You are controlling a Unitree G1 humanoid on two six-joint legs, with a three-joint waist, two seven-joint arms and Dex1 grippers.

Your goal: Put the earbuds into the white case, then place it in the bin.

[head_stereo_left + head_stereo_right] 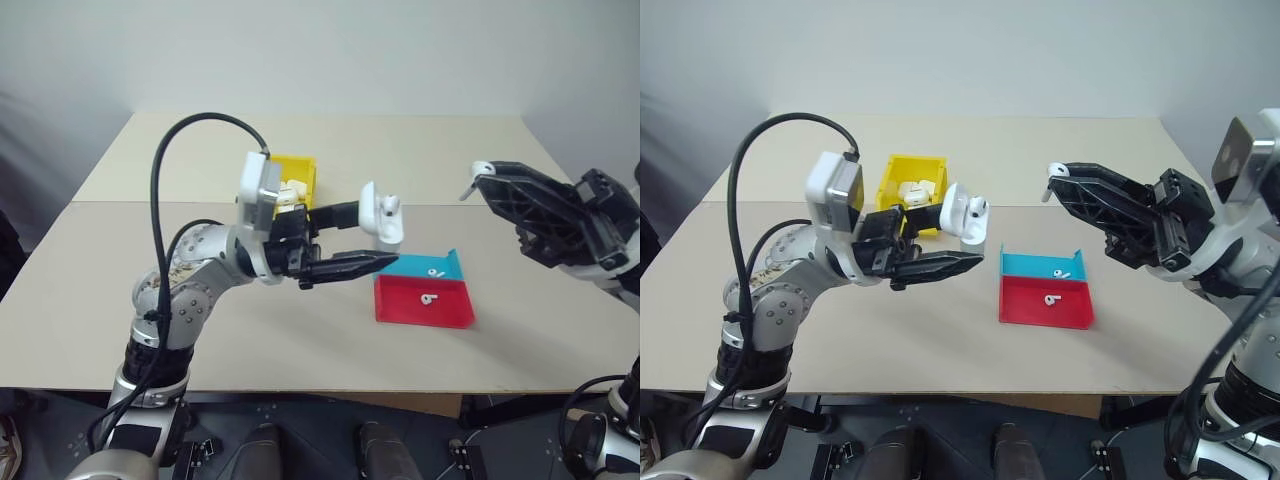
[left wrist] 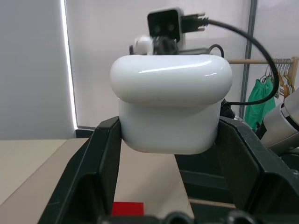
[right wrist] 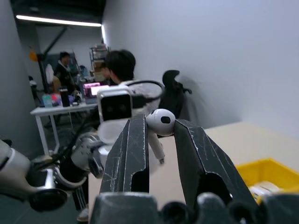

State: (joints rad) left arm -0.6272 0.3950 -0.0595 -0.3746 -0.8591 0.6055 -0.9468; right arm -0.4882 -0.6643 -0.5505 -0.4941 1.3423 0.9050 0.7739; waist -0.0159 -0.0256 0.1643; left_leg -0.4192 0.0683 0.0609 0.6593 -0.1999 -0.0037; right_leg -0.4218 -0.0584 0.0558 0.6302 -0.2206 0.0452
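My left gripper (image 1: 378,238) is shut on the white case (image 1: 386,226), holding it in the air above the table's middle. The case's lid stands open and one earbud (image 1: 390,203) sits in it. From the left wrist view, the case (image 2: 170,107) is clamped between both black fingers. My right gripper (image 1: 1055,180) is raised at the right, pointing toward the case, shut on a second earbud (image 3: 160,122) pinched at its fingertips. A gap separates this earbud from the case. The yellow bin (image 1: 297,166) stands behind the left gripper and holds other white cases.
A flat red and teal tray (image 1: 455,312) lies on the table under the space between the grippers, with one loose earbud (image 1: 428,298) on the red half and another (image 1: 435,271) on the teal. The right wrist view shows people at desks in the background.
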